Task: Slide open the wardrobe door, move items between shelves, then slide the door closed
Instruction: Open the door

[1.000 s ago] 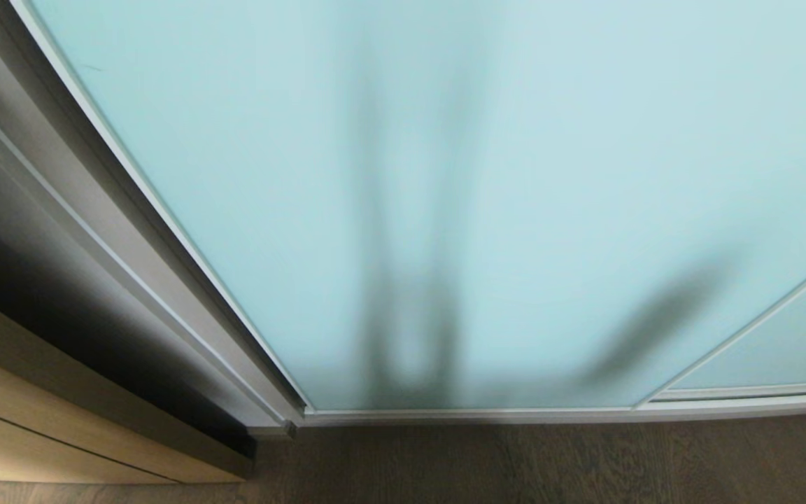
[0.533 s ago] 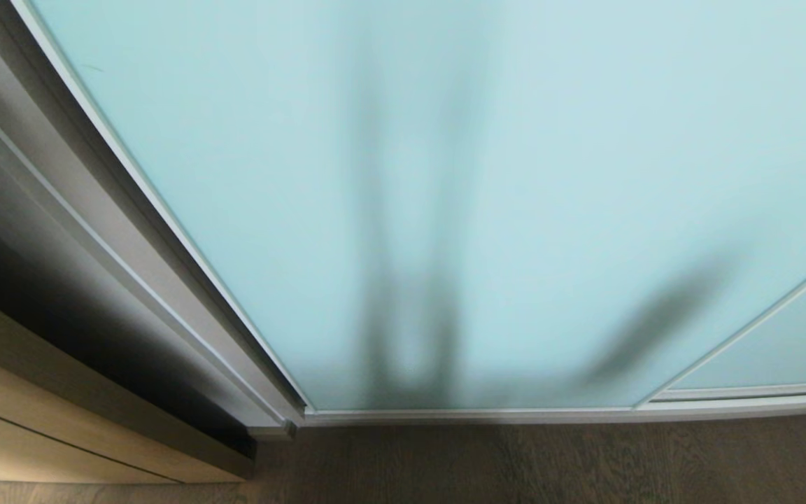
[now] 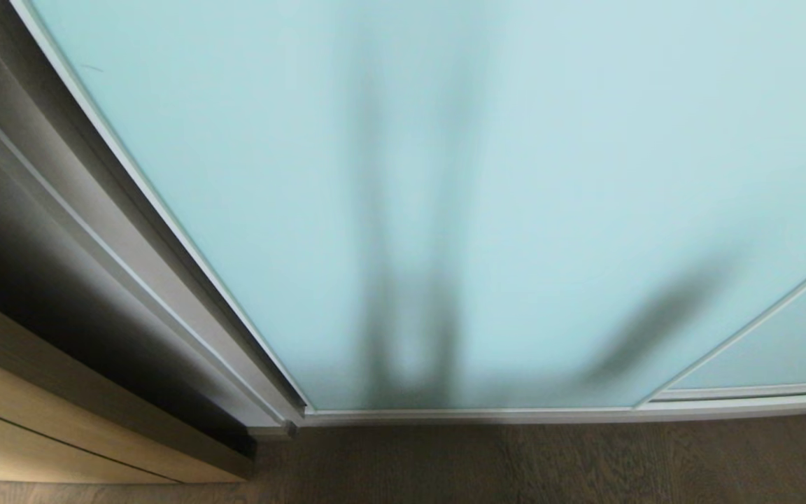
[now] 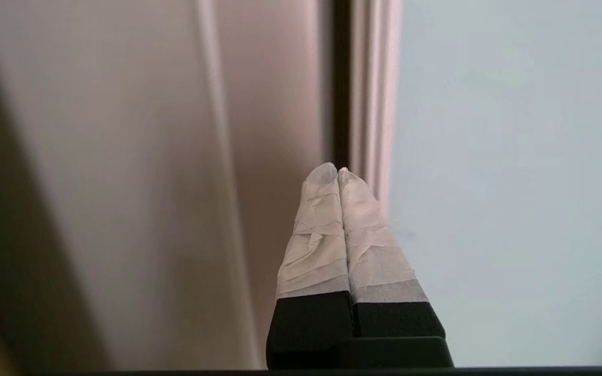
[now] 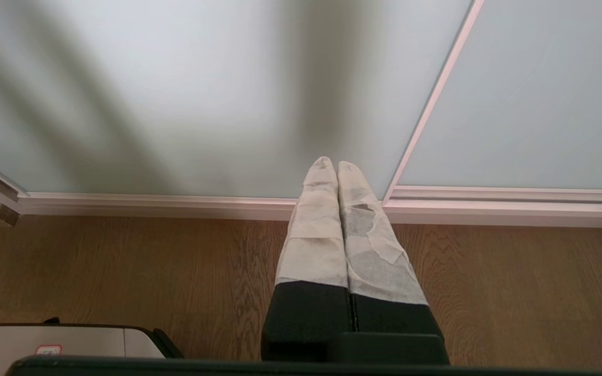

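Note:
The sliding wardrobe door [image 3: 515,175], frosted pale blue-green glass in a thin white frame, fills the head view and stands closed. Neither arm shows there. In the left wrist view my left gripper [image 4: 337,171] is shut and empty, its taped fingertips pointing at the dark slit beside the door's frame edge [image 4: 374,104], with the door glass [image 4: 515,156] on one side. My right gripper [image 5: 331,164] is shut and empty, hanging over the wood floor [image 5: 123,271] in front of the door's bottom rail [image 5: 175,203]. The items and the shelves are hidden behind the door.
A grey wardrobe side post [image 3: 60,189] and a light wood cabinet front [image 3: 39,420] stand left of the door. A second glass panel [image 3: 781,350] overlaps at the right. Part of my own base [image 5: 60,339] shows over the floor.
The head view is the same throughout; the door has not moved and no arm enters that view.

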Motion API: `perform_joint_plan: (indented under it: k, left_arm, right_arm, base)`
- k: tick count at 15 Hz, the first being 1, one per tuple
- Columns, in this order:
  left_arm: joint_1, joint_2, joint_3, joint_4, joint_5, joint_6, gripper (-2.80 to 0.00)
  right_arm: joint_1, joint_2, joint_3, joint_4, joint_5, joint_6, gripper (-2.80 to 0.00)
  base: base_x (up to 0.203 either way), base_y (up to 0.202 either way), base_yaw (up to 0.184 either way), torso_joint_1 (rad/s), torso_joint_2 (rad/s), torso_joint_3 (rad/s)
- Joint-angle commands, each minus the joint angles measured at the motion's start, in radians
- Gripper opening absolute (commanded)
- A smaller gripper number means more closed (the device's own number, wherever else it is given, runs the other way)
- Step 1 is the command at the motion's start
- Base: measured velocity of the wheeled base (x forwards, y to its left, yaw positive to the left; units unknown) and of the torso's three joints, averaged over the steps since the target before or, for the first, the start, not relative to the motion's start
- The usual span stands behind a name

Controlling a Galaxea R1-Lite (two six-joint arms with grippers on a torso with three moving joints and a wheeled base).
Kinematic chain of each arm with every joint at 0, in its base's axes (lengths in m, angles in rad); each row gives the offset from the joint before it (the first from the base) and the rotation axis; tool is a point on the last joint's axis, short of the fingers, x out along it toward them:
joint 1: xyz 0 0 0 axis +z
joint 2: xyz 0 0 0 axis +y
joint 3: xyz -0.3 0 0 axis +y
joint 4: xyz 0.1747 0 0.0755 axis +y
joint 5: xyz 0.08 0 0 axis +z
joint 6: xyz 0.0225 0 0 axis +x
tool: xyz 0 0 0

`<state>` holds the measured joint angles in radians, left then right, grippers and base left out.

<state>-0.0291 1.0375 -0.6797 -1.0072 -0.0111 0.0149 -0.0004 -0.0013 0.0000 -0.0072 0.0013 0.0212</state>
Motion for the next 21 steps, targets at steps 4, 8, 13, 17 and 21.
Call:
perform_joint_plan:
  k: [4, 8, 13, 17, 21]
  left_arm:
    - [0.0, 0.086, -0.005, -0.023, -0.055, 0.003, -2.8]
    - [0.0, 0.173, -0.098, -0.024, -0.04, 0.002, -2.8]
    - [-0.003, 0.229, -0.135, -0.021, -0.035, 0.006, -2.8]
    - [-0.031, 0.283, -0.19, -0.015, -0.037, 0.006, -2.8]
    - [-0.091, 0.322, -0.221, -0.017, -0.035, 0.014, -2.8]
  right_arm:
    - [0.0, 0.0, 0.002, 0.0, 0.0, 0.0, -2.8]
    - [0.0, 0.0, 0.002, 0.0, 0.0, 0.0, -2.8]
    - [0.0, 0.001, 0.002, 0.0, 0.0, 0.0, -2.8]
    - [-0.001, 0.0, 0.002, 0.0, 0.0, 0.0, -2.8]
    - [0.0, 0.0, 0.002, 0.0, 0.0, 0.0, -2.8]
  base:
    - [0.0, 0.0, 0.0, 0.0, 0.0, 0.0]
    - [0.0, 0.0, 0.0, 0.0, 0.0, 0.0]
    - [0.0, 0.0, 0.0, 0.0, 0.0, 0.0]
    - [0.0, 0.0, 0.0, 0.0, 0.0, 0.0]
    - [0.0, 0.0, 0.0, 0.0, 0.0, 0.0]
